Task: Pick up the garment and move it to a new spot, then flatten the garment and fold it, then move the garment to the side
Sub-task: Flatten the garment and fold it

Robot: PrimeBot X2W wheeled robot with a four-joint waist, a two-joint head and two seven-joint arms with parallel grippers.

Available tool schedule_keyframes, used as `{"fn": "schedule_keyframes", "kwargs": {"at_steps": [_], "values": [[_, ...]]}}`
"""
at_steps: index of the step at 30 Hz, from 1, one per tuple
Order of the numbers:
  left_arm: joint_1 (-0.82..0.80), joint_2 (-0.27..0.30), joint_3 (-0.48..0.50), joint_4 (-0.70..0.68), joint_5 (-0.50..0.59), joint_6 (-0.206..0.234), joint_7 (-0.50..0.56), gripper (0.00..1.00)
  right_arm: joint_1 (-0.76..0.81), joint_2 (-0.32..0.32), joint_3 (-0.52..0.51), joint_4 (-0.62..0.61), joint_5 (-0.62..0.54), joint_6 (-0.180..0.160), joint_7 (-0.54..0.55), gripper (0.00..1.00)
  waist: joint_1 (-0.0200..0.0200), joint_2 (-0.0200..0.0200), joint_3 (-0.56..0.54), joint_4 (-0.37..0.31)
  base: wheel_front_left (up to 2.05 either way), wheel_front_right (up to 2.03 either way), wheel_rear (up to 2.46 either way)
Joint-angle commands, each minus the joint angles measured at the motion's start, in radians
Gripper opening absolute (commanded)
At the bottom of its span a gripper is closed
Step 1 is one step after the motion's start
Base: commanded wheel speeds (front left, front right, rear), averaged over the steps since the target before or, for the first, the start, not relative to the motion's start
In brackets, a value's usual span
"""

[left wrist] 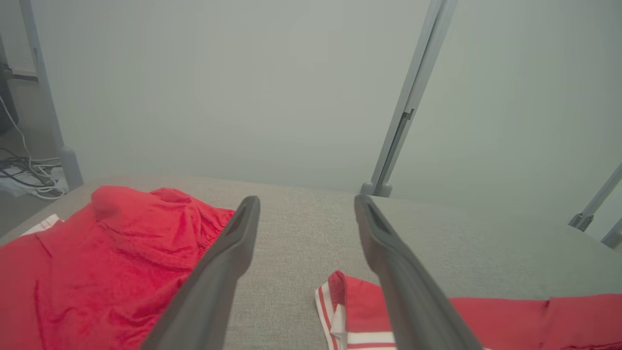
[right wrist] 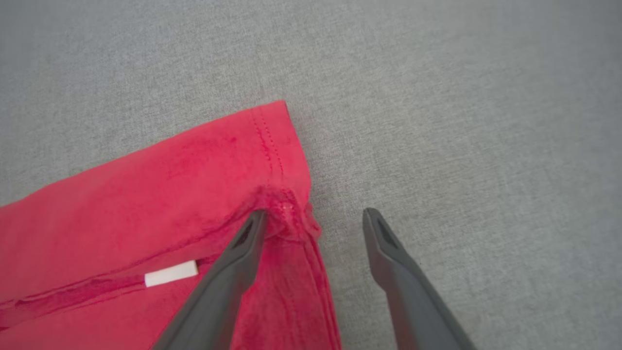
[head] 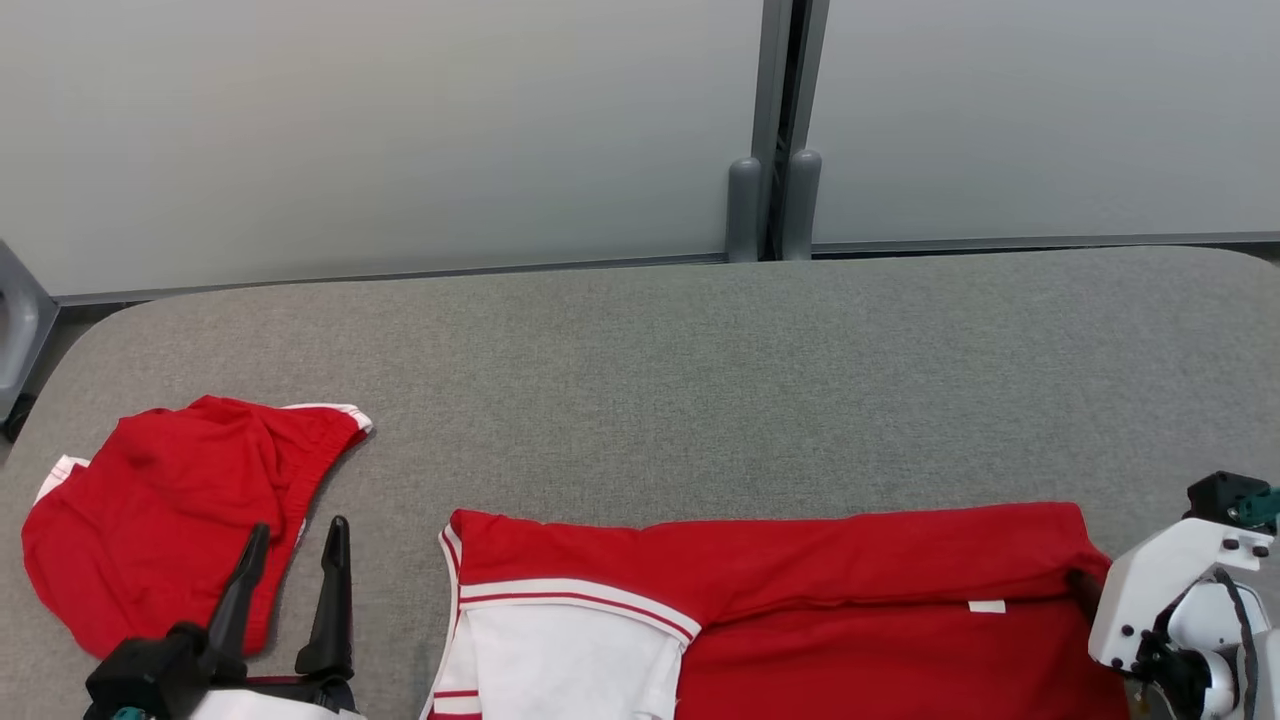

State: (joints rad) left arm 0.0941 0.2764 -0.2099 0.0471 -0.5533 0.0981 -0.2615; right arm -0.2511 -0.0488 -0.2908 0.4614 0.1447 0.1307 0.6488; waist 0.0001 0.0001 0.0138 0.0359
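garment (head: 850, 620) red, white panel with red stripes; other cloth (head: 150, 520) red; table (head: 700, 380) grey.

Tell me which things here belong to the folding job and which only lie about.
Job: red and white shirt, half folded; right gripper, open at its corner; left gripper, open.
Lying about: red shorts at the left; wall panels behind.

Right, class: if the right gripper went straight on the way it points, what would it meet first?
Probably the garment: the right gripper points down at its hemmed corner, one finger over the cloth, the other over bare table. How far above it hangs is unclear.
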Motion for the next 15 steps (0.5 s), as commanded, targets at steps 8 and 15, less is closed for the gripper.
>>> {"fn": "schedule_keyframes", "kwargs": {"at_steps": [8,15], "values": [[-0.034,0.02,0.005,0.021,0.046,0.018,0.0,1.0,-0.046,-0.003,0.006,0.135,-0.027,0.0,0.004,1.0,-0.0001,-0.0001,0.027,0.025,0.0,0.0,0.0],[-0.045,0.044,-0.003,0.037,0.06,0.054,0.067,1.0,-0.077,0.007,0.07,0.208,0.009,0.003,-0.023,0.22,-0.0001,-0.0001,0.035,0.03,0.0,0.0,0.0]]}}
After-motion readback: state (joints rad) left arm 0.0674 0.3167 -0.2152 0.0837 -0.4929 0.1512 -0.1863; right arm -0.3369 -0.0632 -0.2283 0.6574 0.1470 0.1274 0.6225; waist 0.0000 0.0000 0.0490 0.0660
